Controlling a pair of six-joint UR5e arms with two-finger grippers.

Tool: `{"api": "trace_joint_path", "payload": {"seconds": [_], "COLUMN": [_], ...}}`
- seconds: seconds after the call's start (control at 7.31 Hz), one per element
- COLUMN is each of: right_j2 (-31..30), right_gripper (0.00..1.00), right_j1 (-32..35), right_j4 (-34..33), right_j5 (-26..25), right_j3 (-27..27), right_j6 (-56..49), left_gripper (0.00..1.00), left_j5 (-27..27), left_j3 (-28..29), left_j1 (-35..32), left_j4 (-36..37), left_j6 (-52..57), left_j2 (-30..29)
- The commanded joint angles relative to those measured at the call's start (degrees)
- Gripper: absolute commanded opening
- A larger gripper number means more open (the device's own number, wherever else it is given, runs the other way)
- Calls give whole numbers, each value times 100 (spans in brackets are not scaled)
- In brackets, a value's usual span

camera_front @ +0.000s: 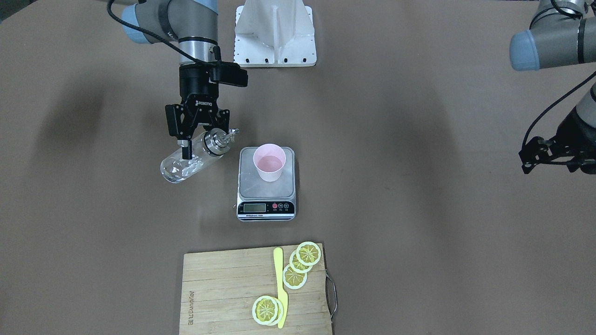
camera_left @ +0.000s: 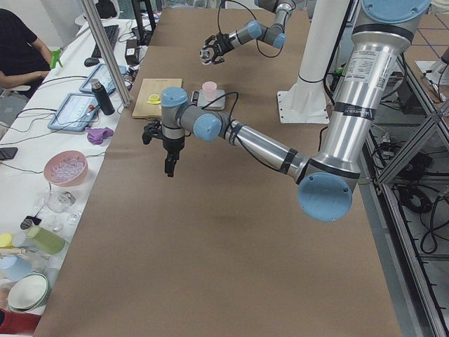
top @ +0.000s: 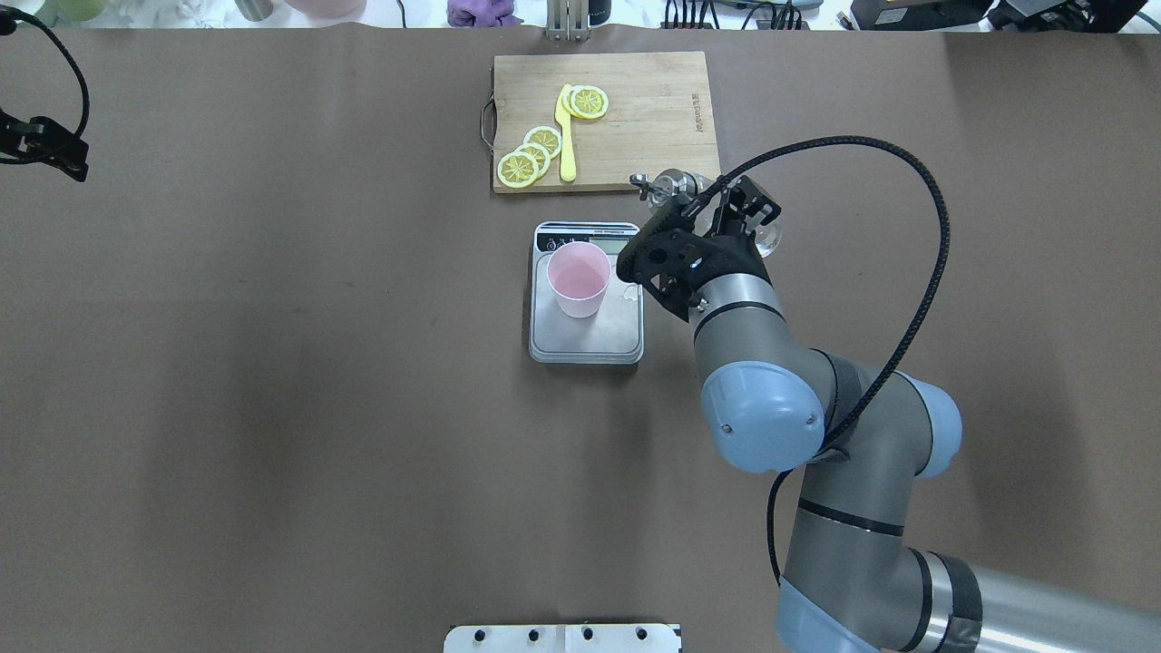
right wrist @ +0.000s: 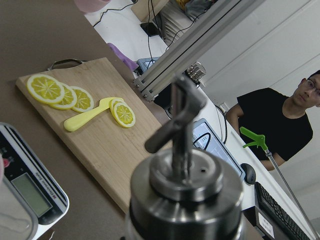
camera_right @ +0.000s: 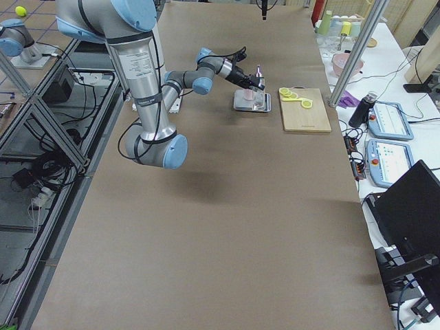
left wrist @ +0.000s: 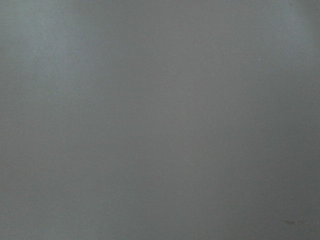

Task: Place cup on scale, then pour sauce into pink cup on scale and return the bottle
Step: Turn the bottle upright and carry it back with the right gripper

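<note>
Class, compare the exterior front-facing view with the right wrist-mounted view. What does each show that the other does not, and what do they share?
Only the front-facing view shows the cup standing on the scale, and the right gripper shut on the tilted bottle. Only the wrist view shows a person in black seated beyond a metal frame post. Both show the bottle's metal cap, the scale's display, and the cutting board with lemon slices and a yellow knife.
</note>
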Motion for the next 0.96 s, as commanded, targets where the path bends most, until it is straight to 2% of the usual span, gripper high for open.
{"api": "trace_joint_path", "payload": {"seconds": [0.0, 0.41, 0.68, 0.82], "right_j2": [-556, -1305, -1341, -1341], "right_gripper": [0, 0, 0, 0], "right_j1": [312, 804, 998, 1016], "right_j4": [871, 2094, 2124, 2124], "right_j5": [395, 957, 1309, 1328], "right_j3": [78, 0, -62, -62], "right_j6": [748, 1260, 2082, 2444], "left_gripper": [99, 99, 99, 99], "left_j5": [-4, 5, 22, 22], "left_j3": [-7, -42, -33, -33], "left_j1": [-120, -777, -1104, -1227], "left_j4": [0, 1078, 1125, 1125], "left_j6": [70, 2533, 2681, 2681], "left_j2": [46, 99, 319, 371]}}
